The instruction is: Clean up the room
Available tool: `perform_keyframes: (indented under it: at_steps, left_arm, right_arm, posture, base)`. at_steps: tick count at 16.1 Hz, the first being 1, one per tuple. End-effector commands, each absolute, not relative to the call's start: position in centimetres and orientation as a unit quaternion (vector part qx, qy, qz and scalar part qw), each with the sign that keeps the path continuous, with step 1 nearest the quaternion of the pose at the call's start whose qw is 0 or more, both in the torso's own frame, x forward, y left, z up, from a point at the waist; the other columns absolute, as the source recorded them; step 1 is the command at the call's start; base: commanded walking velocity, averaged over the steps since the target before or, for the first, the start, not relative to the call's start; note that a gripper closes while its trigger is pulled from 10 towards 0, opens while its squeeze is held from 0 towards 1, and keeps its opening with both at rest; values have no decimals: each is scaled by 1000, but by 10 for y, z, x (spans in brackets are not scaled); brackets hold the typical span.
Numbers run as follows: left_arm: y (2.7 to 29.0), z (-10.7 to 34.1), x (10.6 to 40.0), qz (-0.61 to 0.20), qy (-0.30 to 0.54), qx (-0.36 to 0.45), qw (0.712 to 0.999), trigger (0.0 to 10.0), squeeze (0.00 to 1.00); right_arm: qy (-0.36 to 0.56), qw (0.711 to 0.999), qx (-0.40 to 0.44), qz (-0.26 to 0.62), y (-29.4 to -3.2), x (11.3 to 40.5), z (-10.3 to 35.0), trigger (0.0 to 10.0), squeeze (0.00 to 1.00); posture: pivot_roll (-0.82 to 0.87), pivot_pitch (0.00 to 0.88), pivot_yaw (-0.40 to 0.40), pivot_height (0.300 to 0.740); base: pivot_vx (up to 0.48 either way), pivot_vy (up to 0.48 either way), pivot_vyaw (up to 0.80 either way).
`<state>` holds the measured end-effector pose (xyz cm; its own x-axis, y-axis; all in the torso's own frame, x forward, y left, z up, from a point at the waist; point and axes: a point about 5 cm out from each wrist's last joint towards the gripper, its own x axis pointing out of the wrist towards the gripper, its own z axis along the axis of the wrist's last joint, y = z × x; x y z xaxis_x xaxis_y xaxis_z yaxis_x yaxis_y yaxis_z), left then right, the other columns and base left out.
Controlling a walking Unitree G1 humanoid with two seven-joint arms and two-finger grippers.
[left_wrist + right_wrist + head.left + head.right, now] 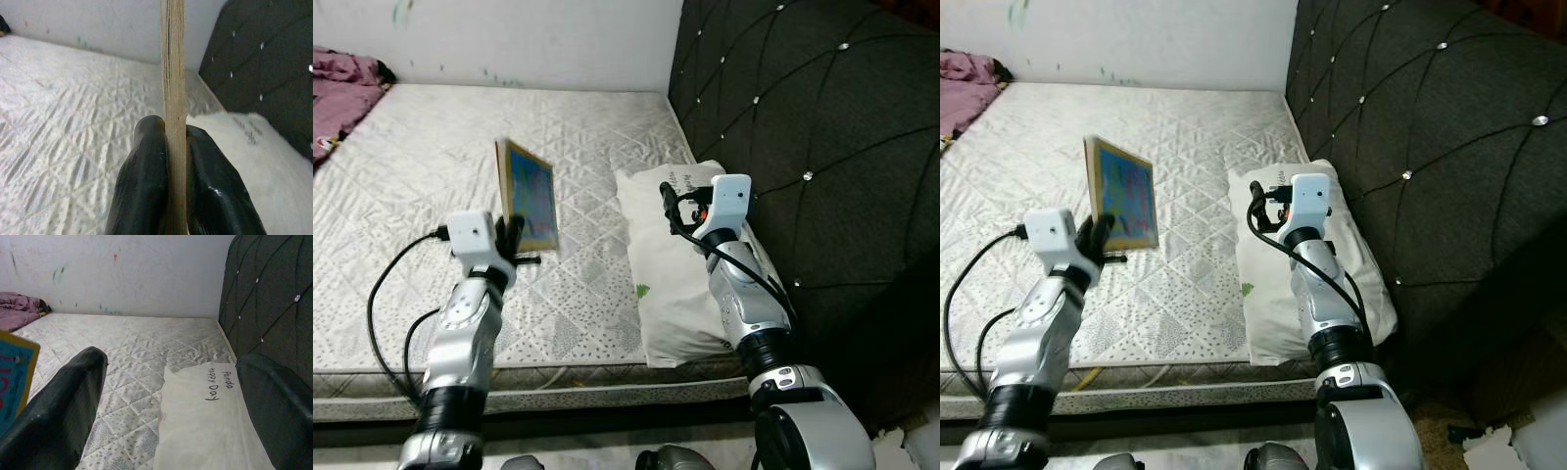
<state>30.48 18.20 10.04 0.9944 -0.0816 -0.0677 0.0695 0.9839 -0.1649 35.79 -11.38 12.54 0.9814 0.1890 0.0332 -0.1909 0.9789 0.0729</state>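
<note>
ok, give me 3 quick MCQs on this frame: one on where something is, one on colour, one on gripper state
1. Where does the white pillow lie?
A. on the mattress beside the dark headboard
B. on the floor
C. on the purple blanket

2. What colour is the face of the board book?
A. red
B. mostly blue with a yellow border
C. black

3. What is the left gripper doing?
A. hanging idle, open
B. pressing on the pillow
C. shut on the book's edge, holding it upright above the mattress

Answers:
1 A: the pillow sits on the mattress right against the tufted headboard.
2 B: the head views show a blue cover framed in yellow.
3 C: the left wrist view shows both black fingers clamped on the thin edge; the right gripper is open over the pillow.
</note>
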Motion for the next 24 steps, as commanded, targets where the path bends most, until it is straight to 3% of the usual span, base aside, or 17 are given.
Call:
perform_keyframes:
  at_steps: [1, 7, 18, 24]
  left_arm:
    - [176, 116, 306, -68, 15, -82, 994, 10000, 0]
    - [157, 118, 272, -67, -2, -68, 995, 10000, 0]
    - [171, 128, 256, 28, -2, -88, 996, 10000, 0]
    - [175, 128, 255, 46, -3, -83, 995, 10000, 0]
  right_arm:
    - [-13, 995, 32, 97, -117, 358, 127, 10000, 0]
    - [-7, 995, 28, 95, -121, 351, 123, 10000, 0]
    - [9, 994, 39, 104, -121, 326, 123, 10000, 0]
    - [15, 993, 33, 114, -120, 323, 125, 10000, 0]
  posture:
    - [-42, 0, -48, 740]
    - [-45, 0, -76, 740]
    - [-56, 46, -69, 740]
    - [-56, 58, -77, 668]
  base:
    - [0, 0, 0]
    - [0, 0, 0]
    - [0, 0, 0]
    - [0, 0, 0]
